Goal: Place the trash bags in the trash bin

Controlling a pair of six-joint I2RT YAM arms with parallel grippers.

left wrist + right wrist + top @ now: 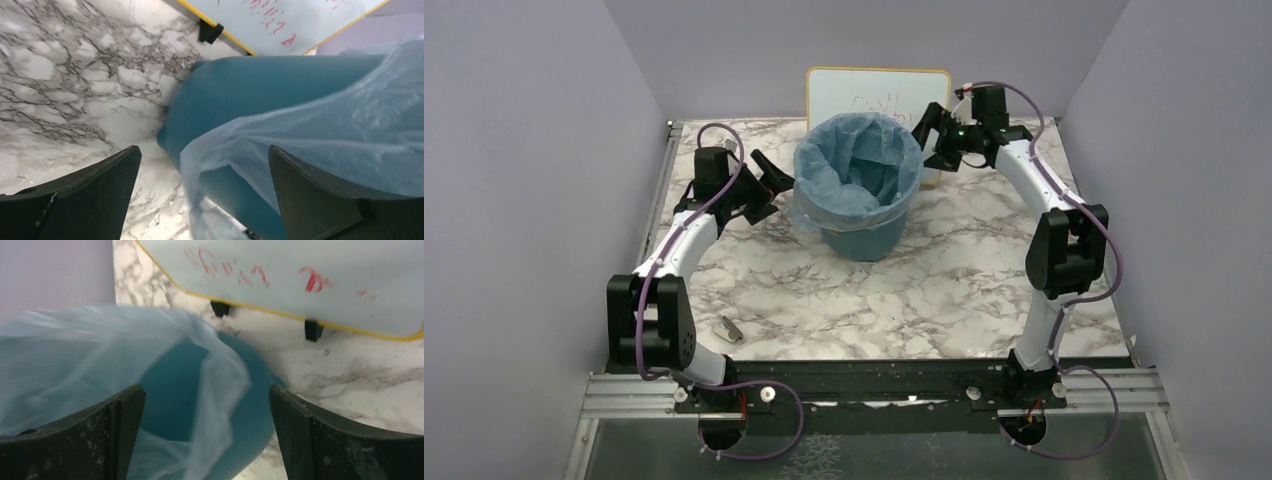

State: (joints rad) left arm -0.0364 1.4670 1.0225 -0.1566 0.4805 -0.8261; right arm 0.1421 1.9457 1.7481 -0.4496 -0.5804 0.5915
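The trash bag lines the teal bin mid-table, its edge folded over the rim and hiding the bin's upper wall. Left gripper and right gripper flank it, both spread wide, empty. The whiteboard behind is partly blocked.

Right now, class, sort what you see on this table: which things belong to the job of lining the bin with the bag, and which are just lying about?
Belongs to the job:
- trash bag, draped in and over the bin's rim
- trash bin
- left hand, open
- right hand, open

Just lying about:
- whiteboard, behind the bin
- small grey object, near the left arm
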